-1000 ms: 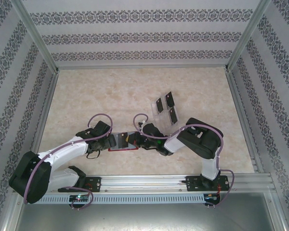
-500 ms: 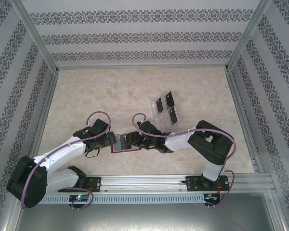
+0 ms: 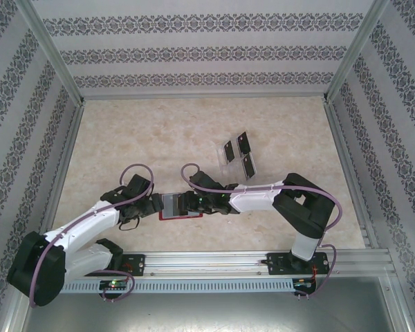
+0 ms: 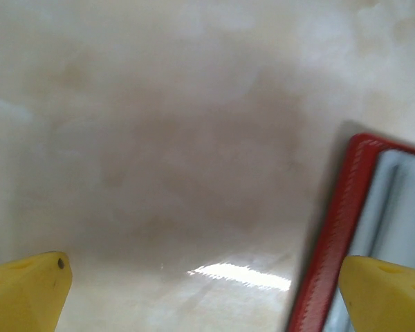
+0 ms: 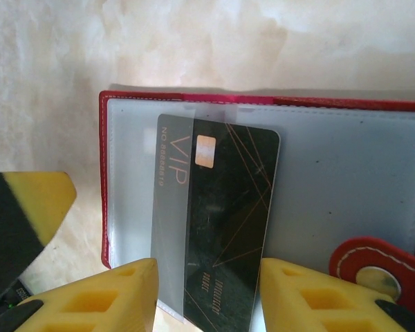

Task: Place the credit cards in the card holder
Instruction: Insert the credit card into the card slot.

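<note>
Close to the near edge of the marbled surface (image 3: pixel 138 138), the red card holder (image 5: pixel 104 180) lies open and flat, its grey-blue clear pockets facing up. A black credit card (image 5: pixel 221 207) printed "VIP" lies lengthwise on it. The card's left long side is tucked under the clear pocket film and its right long side sticks out.

The right claw (image 5: pixel 209 294) stands partly spread right over the card's near end. One yellow finger is at each long edge of the card, and the card runs through the gap between them. Whether the pads touch the card's edges I cannot tell. The holder's snap tab lies just beside the claw's right finger.

The left claw (image 4: pixel 204 297) is spread wide at the holder's other side. One fingertip is over bare surface, the other over the holder's red rim and pocket edge. It pinches nothing.

Well apart from both claws, farther back and to the right, a clear slotted tray (image 3: pixel 235 164) holds three more black cards (image 3: pixel 243 143).
</note>
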`<state>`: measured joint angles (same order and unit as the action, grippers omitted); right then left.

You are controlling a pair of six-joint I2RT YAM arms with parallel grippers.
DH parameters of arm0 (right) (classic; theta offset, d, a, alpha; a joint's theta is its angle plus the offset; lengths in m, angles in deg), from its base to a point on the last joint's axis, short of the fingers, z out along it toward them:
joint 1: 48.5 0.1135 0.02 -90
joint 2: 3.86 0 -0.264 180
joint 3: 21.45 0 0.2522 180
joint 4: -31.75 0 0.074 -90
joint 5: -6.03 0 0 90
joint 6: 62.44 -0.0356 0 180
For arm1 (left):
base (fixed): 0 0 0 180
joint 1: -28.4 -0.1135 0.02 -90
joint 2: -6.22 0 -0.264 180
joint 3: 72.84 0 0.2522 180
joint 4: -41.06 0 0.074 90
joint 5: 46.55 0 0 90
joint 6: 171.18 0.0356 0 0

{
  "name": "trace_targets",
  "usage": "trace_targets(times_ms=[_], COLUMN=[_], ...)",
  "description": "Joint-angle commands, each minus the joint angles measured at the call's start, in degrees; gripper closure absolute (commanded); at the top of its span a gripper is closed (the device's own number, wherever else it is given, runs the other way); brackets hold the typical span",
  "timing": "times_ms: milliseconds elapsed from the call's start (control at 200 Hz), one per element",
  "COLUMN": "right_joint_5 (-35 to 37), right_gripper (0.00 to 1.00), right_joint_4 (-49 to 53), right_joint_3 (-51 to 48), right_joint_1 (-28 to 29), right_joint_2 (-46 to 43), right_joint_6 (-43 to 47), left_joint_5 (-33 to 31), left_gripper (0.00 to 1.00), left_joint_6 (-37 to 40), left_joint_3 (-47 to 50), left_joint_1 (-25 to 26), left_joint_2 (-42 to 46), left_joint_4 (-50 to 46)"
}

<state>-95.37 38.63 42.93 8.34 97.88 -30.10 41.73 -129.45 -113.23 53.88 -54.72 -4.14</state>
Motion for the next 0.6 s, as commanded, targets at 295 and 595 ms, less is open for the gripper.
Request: trace_targets(times_ms=[295,595], right_joint_5=[0.44,-0.44], right_gripper=[0.56,0.56], right_joint_4=[5.47,5.93], right_joint_3=[4.72,8.43], right_joint_1=[1.25,2.55], right_joint_2=[2.51,5.07], right_joint_6=[2.72,3.05], left_joint_5=[1.83,3.03], left_gripper=[0.00,0.00], left_joint_6=[-1.04,-1.21], left_joint_3=[3.97,4.56], left_joint_1=[-0.51,-0.48], left_joint_2=[0.04,-0.57], left_joint_4=[-0.19,1.25])
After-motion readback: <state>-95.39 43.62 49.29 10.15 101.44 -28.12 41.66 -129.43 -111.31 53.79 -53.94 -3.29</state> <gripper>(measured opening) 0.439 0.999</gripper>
